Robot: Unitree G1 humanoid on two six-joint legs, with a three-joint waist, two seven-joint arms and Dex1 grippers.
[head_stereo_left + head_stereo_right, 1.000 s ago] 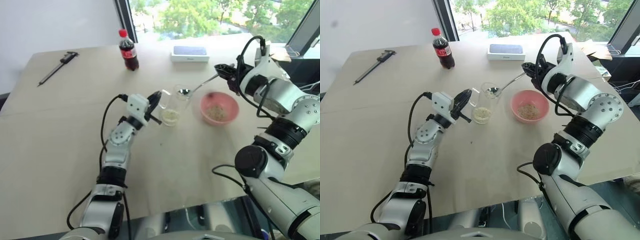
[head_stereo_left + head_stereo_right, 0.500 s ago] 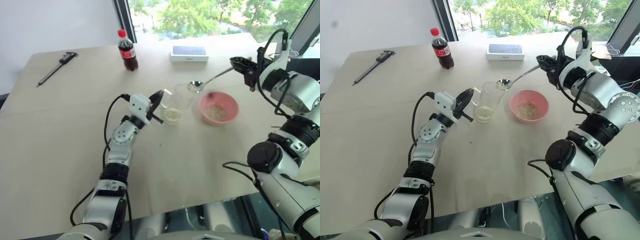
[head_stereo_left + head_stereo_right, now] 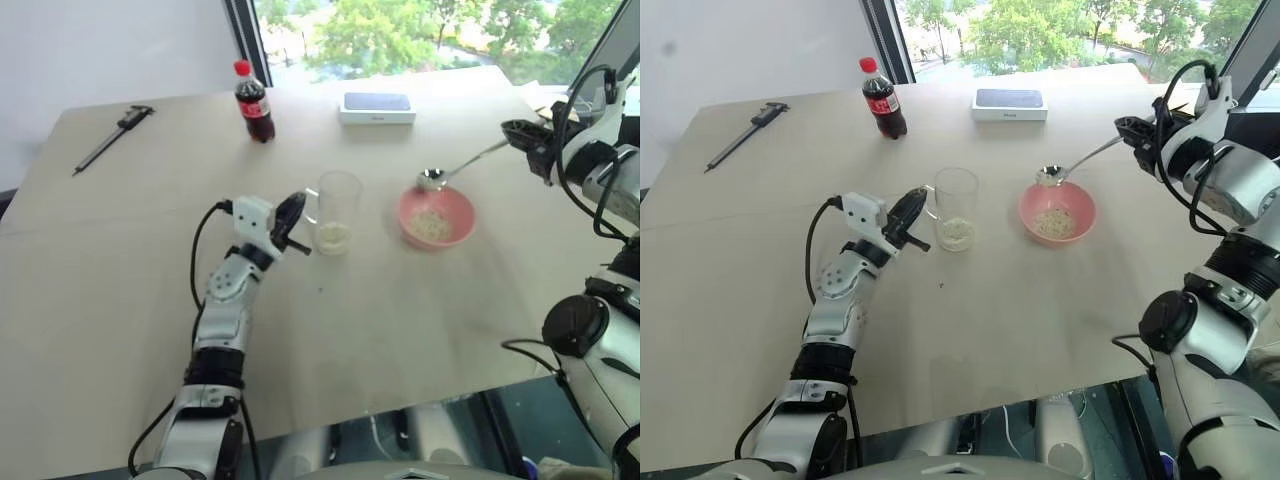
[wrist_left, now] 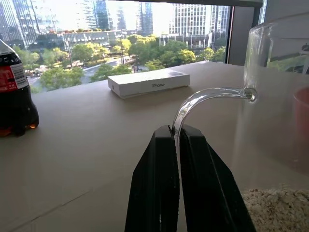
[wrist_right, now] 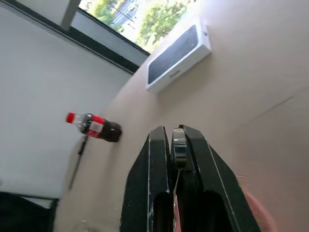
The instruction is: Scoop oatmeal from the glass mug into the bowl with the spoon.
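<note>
If the right hand, pinched on the spoon, tips early, oats miss the bowl | left hand pinches the mug handle | a tug knocks it over on the desk

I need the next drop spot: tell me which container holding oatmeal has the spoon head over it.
The pink bowl: the spoon head hangs over its far rim, held by the right hand. The glass mug, pinched at its handle by the left hand, has nothing above it.

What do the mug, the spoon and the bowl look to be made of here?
The mug: clear glass, since the table shows through its wall. The spoon: polished metal, silvery with bright glints. The bowl: matte pink, probably plastic or glazed ceramic; the look leaves that open.
</note>
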